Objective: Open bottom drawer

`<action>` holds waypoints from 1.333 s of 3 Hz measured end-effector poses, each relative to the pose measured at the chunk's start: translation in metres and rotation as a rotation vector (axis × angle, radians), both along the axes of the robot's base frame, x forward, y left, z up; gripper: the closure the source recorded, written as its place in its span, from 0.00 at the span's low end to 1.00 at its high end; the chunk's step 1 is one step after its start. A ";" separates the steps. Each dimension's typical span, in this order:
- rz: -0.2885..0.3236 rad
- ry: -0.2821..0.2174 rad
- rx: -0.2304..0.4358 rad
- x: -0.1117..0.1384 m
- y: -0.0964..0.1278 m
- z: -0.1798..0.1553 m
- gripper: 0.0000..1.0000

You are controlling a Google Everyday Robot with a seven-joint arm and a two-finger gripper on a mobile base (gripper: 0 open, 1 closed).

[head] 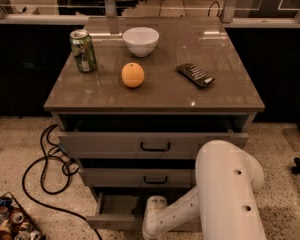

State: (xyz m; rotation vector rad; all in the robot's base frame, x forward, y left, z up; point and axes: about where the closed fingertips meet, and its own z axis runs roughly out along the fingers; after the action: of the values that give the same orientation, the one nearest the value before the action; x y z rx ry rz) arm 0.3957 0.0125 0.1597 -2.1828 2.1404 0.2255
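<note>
The bottom drawer [116, 207] is the lowest of three grey drawers in the cabinet. It stands pulled out part way, and its shallow inside shows from above. My white arm [229, 194] reaches in from the lower right. At the arm's end, my gripper [152, 222] sits low against the middle of the bottom drawer's front edge. The drawer's handle is hidden behind the wrist.
The top drawer [155, 145] and middle drawer [140, 177] each jut out a little. A green can [83, 50], white bowl [140, 40], orange [132, 75] and dark snack bag [195, 75] lie on the cabinet top. A black cable [45, 169] and a basket of cans [12, 221] lie on the floor at the left.
</note>
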 end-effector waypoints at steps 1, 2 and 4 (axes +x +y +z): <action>0.000 0.000 0.000 0.001 0.000 -0.001 1.00; 0.022 0.034 0.000 -0.022 0.003 0.004 1.00; 0.036 0.061 -0.001 -0.040 0.002 0.004 1.00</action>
State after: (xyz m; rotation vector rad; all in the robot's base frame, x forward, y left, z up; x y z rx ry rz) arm 0.3557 0.0147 0.1641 -2.2456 2.1335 0.2973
